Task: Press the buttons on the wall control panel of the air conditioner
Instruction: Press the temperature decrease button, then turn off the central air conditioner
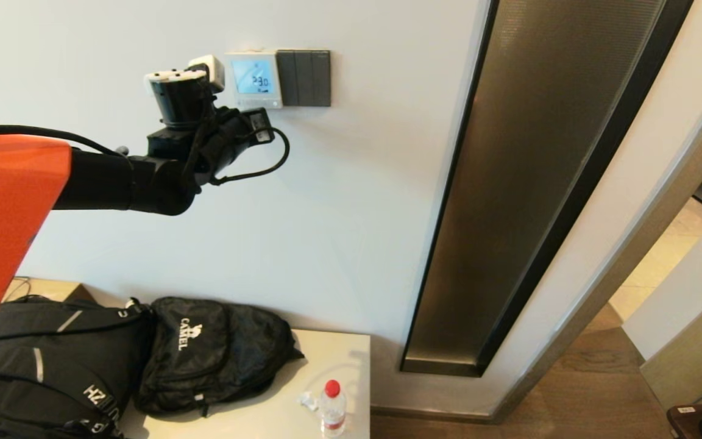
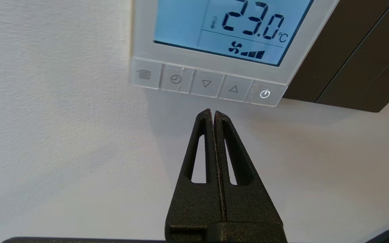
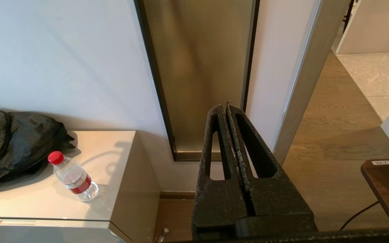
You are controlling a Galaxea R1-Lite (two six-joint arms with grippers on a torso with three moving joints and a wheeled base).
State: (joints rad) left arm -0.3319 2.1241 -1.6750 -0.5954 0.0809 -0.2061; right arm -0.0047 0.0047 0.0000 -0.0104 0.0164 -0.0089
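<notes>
So the left arm is the one up at the wall, way nearer than the right, which just hangs low out over the floor beside the worktop (image 3: pixel 120 141) with its hand (image 3: pixel 227 107) pinched shut and holding nothing. The left hand (image 2: pixel 213 112) is also closed tight with nothing in it, both fingers together like one blunt poker. The air conditioner's wall control panel (image 1: pixel 255 78) sits just past and above the tip, screen lit blue. The buttons (image 2: pixel 206 83) run in a row crosswise to the fingers, just ahead of them but not touching, with the tip lined up roughly between the down and up arrows. I'd guess a short push forward and slightly up lands it.
</notes>
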